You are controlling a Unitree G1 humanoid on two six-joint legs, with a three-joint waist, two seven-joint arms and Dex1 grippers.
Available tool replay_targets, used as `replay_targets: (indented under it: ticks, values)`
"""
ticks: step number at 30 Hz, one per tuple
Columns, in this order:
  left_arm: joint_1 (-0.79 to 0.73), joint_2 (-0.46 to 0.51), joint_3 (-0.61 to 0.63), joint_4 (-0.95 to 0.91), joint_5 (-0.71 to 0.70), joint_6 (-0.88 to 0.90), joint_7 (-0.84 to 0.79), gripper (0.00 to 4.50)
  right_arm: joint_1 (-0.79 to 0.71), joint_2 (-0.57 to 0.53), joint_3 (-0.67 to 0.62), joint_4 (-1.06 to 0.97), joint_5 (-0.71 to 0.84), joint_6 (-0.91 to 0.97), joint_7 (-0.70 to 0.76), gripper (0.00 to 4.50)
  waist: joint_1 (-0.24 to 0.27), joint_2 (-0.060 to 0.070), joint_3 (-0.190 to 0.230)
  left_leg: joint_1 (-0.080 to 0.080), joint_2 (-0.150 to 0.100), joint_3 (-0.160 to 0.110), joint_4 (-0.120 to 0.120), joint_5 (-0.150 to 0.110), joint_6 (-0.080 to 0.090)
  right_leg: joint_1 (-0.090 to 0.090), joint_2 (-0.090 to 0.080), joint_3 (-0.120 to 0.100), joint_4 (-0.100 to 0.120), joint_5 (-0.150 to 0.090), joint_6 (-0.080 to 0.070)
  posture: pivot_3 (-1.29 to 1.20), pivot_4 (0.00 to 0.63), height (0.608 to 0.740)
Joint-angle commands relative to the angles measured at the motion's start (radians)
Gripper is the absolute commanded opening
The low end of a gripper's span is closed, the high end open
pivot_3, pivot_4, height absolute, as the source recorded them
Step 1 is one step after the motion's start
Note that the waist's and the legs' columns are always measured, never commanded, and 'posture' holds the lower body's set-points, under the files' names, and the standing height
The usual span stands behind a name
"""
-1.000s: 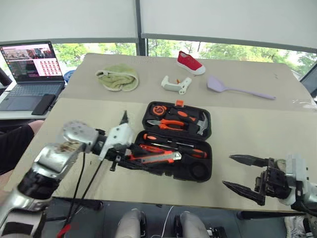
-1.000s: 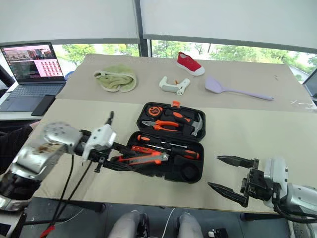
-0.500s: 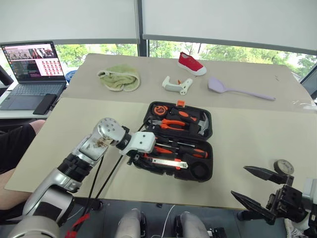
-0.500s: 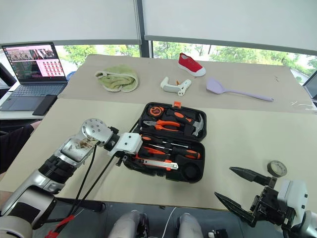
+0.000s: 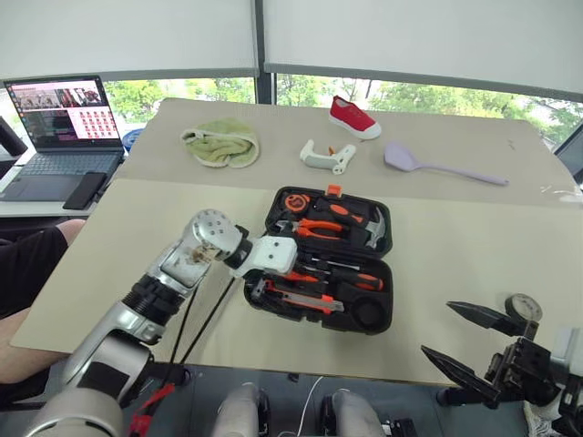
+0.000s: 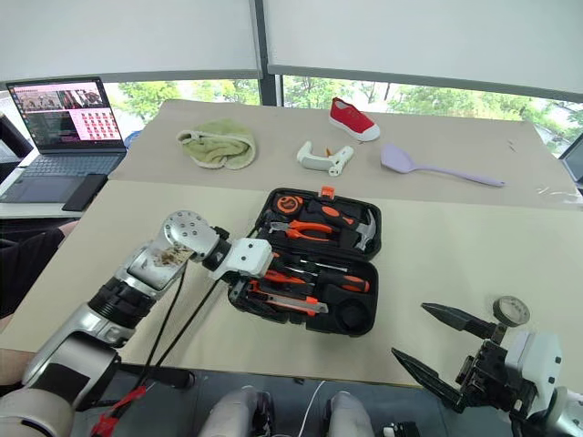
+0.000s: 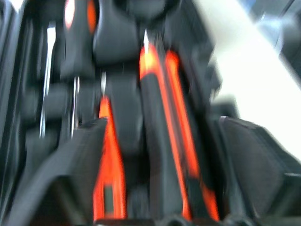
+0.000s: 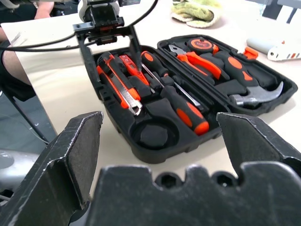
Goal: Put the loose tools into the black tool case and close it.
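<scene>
Mostly packed. Showed the black tool case [image 5: 383,323] lying open near the front edge of the table [image 5: 455,246], with screwdrivers [image 5: 351,279] and utility knife [image 5: 305,299] seated in its near half. Caught the left hand [image 5: 258,288] over the case's left end, spread wide astride the knife, gripping nothing. Found the right hand [image 5: 437,330] wide and empty off the front-right edge, just beside the loose tape roll [image 5: 523,307]. Left outstanding, by judgement: tape roll into the vacant round recess [image 5: 369,312], then lid shut. Offered open tabletop to the right of the case; kept spatula [image 5: 437,166] and towel [image 5: 220,146] well apart behind.
</scene>
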Motion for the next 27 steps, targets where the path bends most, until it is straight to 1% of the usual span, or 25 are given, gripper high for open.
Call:
replay_targets:
  ticks: [1,3,5,8,12,13,17,24,27]
  values:
    - [-0.002,-0.008,0.095,-0.058,-0.103,0.025,0.000,4.20,-0.011,0.000,0.006,0.009,0.002,-0.029,0.006,4.50,-0.001,0.000,0.000,0.000,0.000,0.000,0.000,0.000,0.000,0.000,0.000,0.000,0.000,0.000,0.000,0.00,0.150,0.738]
    - [0.006,-0.008,0.127,-0.055,-0.129,0.000,0.001,4.20,-0.016,0.000,0.012,0.016,-0.001,-0.033,0.007,4.50,-0.003,0.000,0.000,0.000,0.000,0.000,0.000,0.000,0.000,0.000,0.000,0.000,0.001,0.000,0.000,0.00,0.150,0.738]
    - [0.017,0.001,0.152,-0.019,-0.121,-0.046,0.011,4.20,-0.021,0.000,0.018,0.024,-0.003,-0.039,0.007,4.50,-0.006,0.000,0.000,0.001,0.000,0.000,0.000,0.000,0.000,0.001,0.000,0.000,0.001,0.000,0.000,0.00,0.150,0.738]
    - [0.044,0.020,0.174,0.025,-0.117,-0.093,0.006,3.45,-0.026,0.004,0.024,0.032,-0.007,-0.047,0.006,4.50,-0.011,0.000,0.000,0.002,0.000,0.000,0.000,0.000,-0.001,0.002,0.000,0.000,0.001,0.000,0.000,0.00,0.150,0.738]
    - [0.085,0.023,0.164,0.047,-0.103,-0.144,0.001,1.98,-0.023,0.012,0.024,0.036,-0.011,-0.055,0.005,4.50,-0.014,0.000,0.000,0.002,0.000,0.000,0.000,0.000,-0.001,0.002,0.000,0.000,0.001,0.000,0.000,0.00,0.150,0.738]
    - [0.094,0.017,0.161,0.057,-0.095,-0.151,0.015,1.49,-0.020,0.014,0.024,0.037,-0.011,-0.059,0.005,4.50,-0.014,0.000,0.000,0.002,0.000,0.000,0.000,0.000,-0.001,0.002,0.000,0.000,0.001,0.000,0.000,0.00,0.150,0.738]
    - [0.123,0.001,0.136,0.094,-0.046,-0.197,0.047,0.05,-0.010,0.019,0.020,0.034,-0.013,-0.065,0.000,4.50,-0.012,0.000,0.000,0.002,-0.001,0.000,0.001,0.000,-0.001,0.002,-0.001,0.000,0.001,0.000,0.000,0.00,0.150,0.738]
    - [0.167,-0.018,0.102,0.122,-0.001,-0.231,0.070,0.05,0.011,0.024,0.015,0.022,-0.011,-0.068,-0.010,4.50,-0.014,0.001,0.000,0.002,0.000,0.000,0.001,0.000,0.000,0.002,-0.001,0.000,0.002,0.000,0.000,0.00,0.150,0.738]
    - [0.185,-0.012,0.080,0.128,0.031,-0.230,0.083,0.05,0.017,0.027,0.014,0.021,-0.012,-0.069,-0.015,4.50,-0.013,0.001,-0.001,0.003,0.000,-0.001,0.001,0.000,0.000,0.003,-0.001,0.000,0.002,0.000,0.000,0.00,0.150,0.738]
